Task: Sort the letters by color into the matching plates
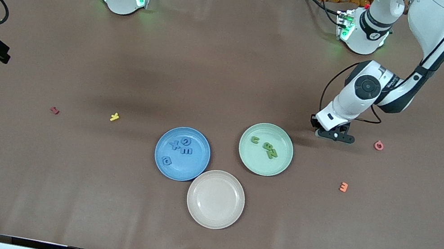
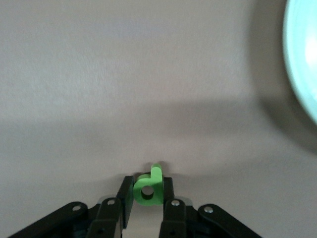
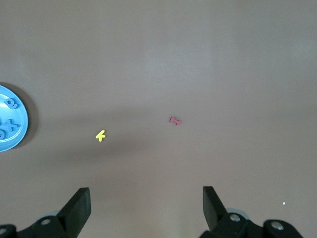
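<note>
Last green letter (image 2: 148, 188) is gripped by left claw (image 2: 147, 201) at table level beside green plate (image 1: 265, 149); lift and carry to the plate judged next. Right claw (image 3: 146, 206) waits open.

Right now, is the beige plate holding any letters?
No, the beige plate is bare; of the plates, only the blue plate and green plate hold letters.

A small letter (image 2: 148, 188) is sitting between the left gripper's (image 2: 147, 198) jaws, down at the table (image 1: 55, 186). A plate (image 1: 266, 149) holding 3 letters (image 1: 265, 147) is lying just beside those jaws.
</note>
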